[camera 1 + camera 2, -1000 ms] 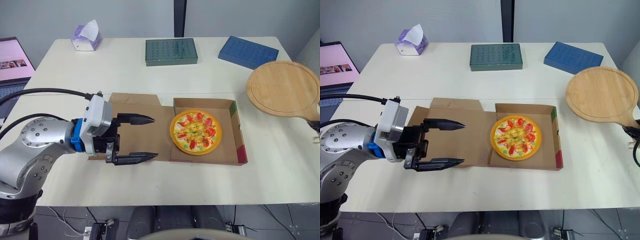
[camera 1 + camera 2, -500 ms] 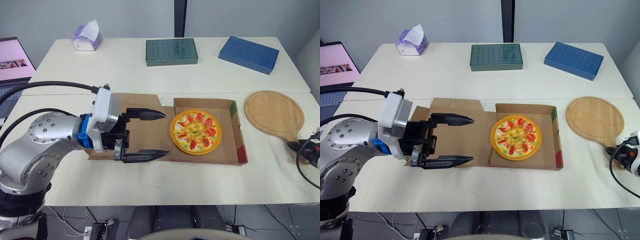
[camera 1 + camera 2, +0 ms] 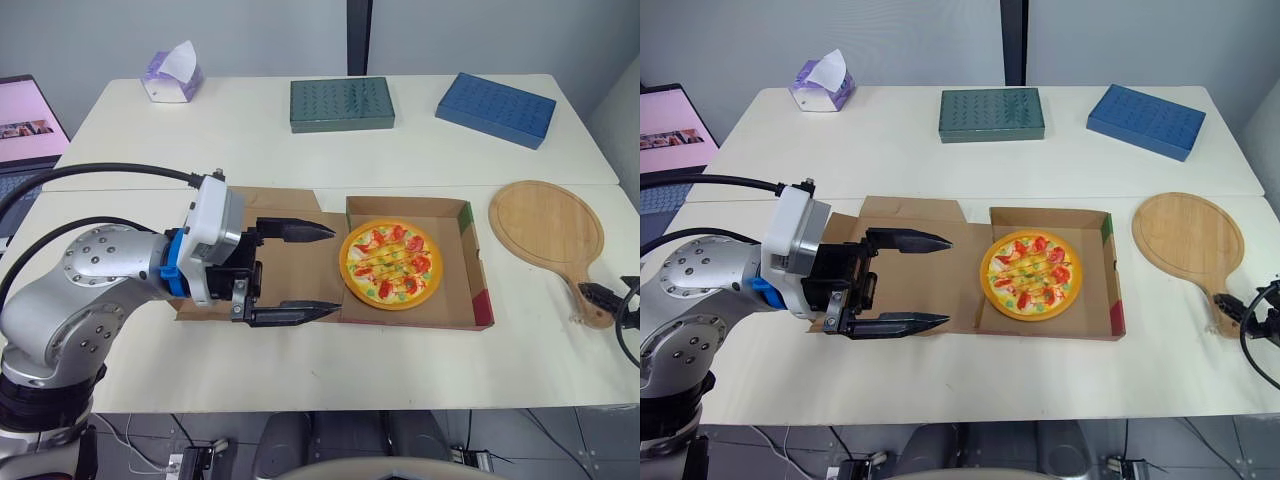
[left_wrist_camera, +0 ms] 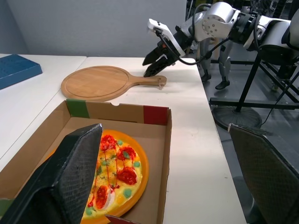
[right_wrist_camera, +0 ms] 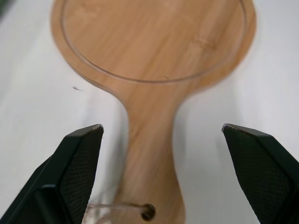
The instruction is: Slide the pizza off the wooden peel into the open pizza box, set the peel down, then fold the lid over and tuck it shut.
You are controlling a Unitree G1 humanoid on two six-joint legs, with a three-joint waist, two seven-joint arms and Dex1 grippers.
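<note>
1. Two steps look done: round topped pizza (image 3: 391, 263) in brown cardboard box (image 3: 478, 270); round wooden peel (image 3: 545, 222) on white surface (image 3: 300, 370), 3 o'clock.
2. Left gripper (image 3: 336, 269), spread wide over the 9 o'clock lid (image 3: 290, 270), should fold it; right gripper (image 5: 162, 128) also wide.

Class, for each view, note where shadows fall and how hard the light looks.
Left eye view: soft, even light on the table, no glare. Left wrist view: the box floor is dimmer along its walls. Right wrist view: a faint, soft-edged shadow lies beside the peel handle.
</note>
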